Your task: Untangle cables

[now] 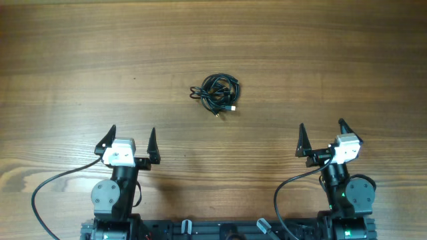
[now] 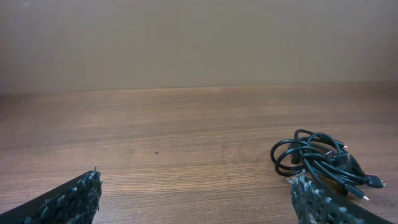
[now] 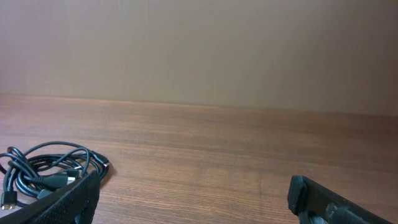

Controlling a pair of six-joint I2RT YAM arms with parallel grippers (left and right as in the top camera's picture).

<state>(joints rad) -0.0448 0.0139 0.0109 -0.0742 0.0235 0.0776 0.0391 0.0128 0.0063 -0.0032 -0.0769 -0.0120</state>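
The table (image 1: 80, 53) is wide, brown wood, and almost bare. I see no box, tray or other container on it, so nothing is inside anything.

The two arms stand at the near edge of the table, one at its left side and one at its right. The left gripper (image 1: 132, 131) has its jaws spread wide and holds nothing. The right gripper (image 1: 322, 125) is the same, jaws apart and nothing between them. Both hang over bare wood and neither touches anything.

The cables (image 1: 217, 95) lie close to the middle of the table, well apart from both grippers. They are thin black cords wound together in one small, tight bundle, with some loops crossing and a few short plug ends that stick out at the side nearer the arms.

I judge that the task is not begun. No cord is pulled free from the others, so all of the untangling is left to do, and the first step would be for a gripper to reach the bundle.
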